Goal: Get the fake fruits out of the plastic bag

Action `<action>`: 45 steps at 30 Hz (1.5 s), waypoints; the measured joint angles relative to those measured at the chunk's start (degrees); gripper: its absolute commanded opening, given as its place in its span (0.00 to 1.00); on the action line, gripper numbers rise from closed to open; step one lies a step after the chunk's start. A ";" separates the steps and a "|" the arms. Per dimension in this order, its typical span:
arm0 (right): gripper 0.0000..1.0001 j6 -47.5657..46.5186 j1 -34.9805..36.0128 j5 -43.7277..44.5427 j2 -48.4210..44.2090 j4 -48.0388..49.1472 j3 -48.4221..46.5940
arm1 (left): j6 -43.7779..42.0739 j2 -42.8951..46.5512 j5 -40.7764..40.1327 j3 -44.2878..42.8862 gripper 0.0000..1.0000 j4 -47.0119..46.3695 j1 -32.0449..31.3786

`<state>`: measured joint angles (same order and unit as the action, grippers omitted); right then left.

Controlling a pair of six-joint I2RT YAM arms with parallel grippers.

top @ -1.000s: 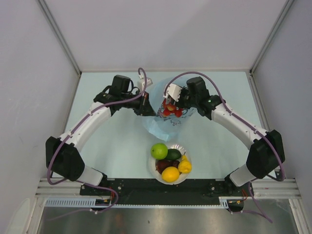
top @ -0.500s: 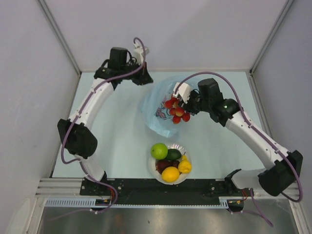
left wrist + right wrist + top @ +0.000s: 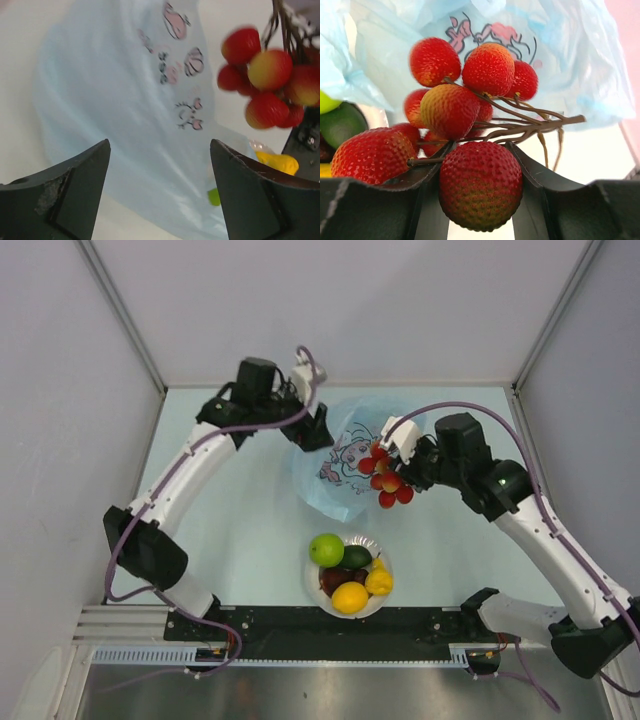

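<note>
Beside the floppy bag (image 3: 335, 490), the right tool (image 3: 480, 192) pinches the lychee bunch (image 3: 386, 478), likely light and hard, at berry and stem; the left tool (image 3: 159, 185) stands wide, empty.

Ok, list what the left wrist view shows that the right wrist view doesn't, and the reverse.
Only the left wrist view: the left fingers, wide apart with nothing between them. Only the right wrist view: the right fingers closed around one fruit of the bunch of red plastic lychees, and a dark green plastic avocado at the left edge. Both: that bunch, and the thin translucent light-blue plastic bag with its pink-and-dark cartoon print.
</note>
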<state>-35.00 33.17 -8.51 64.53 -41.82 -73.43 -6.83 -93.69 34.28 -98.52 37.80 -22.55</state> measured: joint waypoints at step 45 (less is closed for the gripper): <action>0.00 -13.88 25.18 -1.73 3.74 -9.62 0.28 | -10.99 4.33 -35.56 -0.42 0.88 -1.33 0.11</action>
<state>-48.88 58.35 -10.24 68.27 -51.44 -73.14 -17.82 -89.36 -1.28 -98.94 36.47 -22.44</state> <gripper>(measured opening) 0.464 0.854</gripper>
